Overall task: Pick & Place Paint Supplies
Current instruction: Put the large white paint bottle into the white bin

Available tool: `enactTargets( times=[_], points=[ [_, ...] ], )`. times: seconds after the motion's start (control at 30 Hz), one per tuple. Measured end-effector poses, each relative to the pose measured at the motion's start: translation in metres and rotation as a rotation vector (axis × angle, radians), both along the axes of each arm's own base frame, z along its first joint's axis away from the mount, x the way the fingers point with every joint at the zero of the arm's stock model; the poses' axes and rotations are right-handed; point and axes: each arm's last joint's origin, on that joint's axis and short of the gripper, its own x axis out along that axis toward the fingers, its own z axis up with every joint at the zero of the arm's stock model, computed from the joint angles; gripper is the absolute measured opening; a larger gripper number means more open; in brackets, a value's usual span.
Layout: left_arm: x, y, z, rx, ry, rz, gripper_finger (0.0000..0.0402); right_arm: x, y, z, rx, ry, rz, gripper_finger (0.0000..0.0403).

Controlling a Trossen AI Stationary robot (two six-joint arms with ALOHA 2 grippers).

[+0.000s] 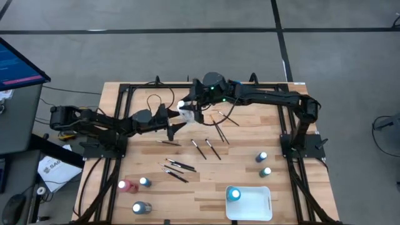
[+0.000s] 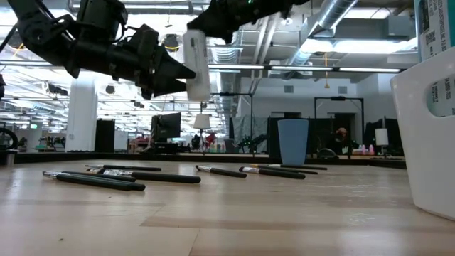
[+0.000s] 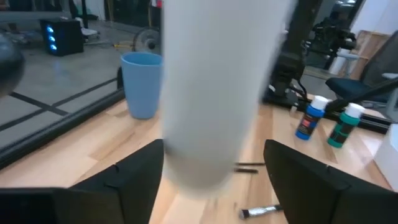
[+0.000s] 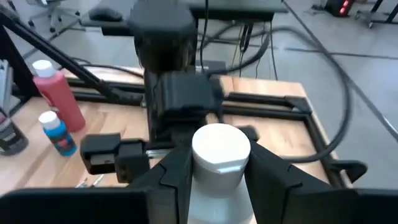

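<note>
I had the right end effector [image 1: 190, 111] pinching a whitish bottle [image 1: 185, 112] by its cap end, held up in the air above the rear middle of the tabletop [image 1: 206, 190]. The left end effector [image 1: 177, 122] sat just beside it with fingers spread on either side of the bottle's lower body, not closed on it; it looked like a handover in hand. In the low view the bottle [image 2: 197, 65] hung upright, well clear of the wood.

Progress, as I judged it: barely started. The white tray [image 1: 250, 204] at the front right held only 1 bottle [image 1: 234, 194]. Still loose were 2 bottles [image 1: 264, 164] near the right side, 3 bottles [image 1: 134, 190] at the front left including a red one [image 1: 127, 185], and the brushes [image 1: 187, 156] scattered across the middle. The blue cup [image 2: 293, 141] stood at the far edge; I couldn't tell whether anything was in it.
</note>
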Motion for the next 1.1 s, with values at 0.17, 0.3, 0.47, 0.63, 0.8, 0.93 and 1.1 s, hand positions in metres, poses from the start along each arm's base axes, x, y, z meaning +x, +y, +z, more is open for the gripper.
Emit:
enactTargets(
  times=[0.17, 0.3, 0.47, 0.63, 0.8, 0.93, 1.1],
  points=[
    [-0.002, -0.001, 0.005, -0.008, -0.018, -0.013, 0.0284, -0.018, 0.003, 0.027, -0.004, -0.049, -0.015, 0.0109],
    [-0.006, -0.002, 0.016, 0.003, -0.075, -0.011, 0.0283, -0.051, 0.012, 0.062, -0.011, -0.085, -0.018, 0.0109],
    [-0.013, -0.002, 0.030, 0.024, -0.140, 0.007, 0.0275, -0.107, 0.033, 0.110, -0.017, -0.152, -0.014, 0.0109],
    [-0.019, -0.002, 0.040, 0.036, -0.192, 0.035, 0.0267, -0.162, 0.062, 0.135, 0.008, -0.132, -0.057, 0.0108],
    [-0.022, -0.003, 0.044, 0.040, -0.216, 0.039, 0.0262, -0.208, 0.098, 0.149, 0.099, -0.125, -0.039, 0.0108],
    [-0.024, -0.003, 0.048, 0.040, -0.235, 0.049, 0.0259, -0.237, 0.131, 0.155, 0.163, -0.140, 0.009, 0.0108],
    [-0.026, -0.002, 0.051, 0.042, -0.251, 0.072, 0.0257, -0.257, 0.173, 0.156, 0.218, -0.141, 0.039, 0.0108]
  ],
)
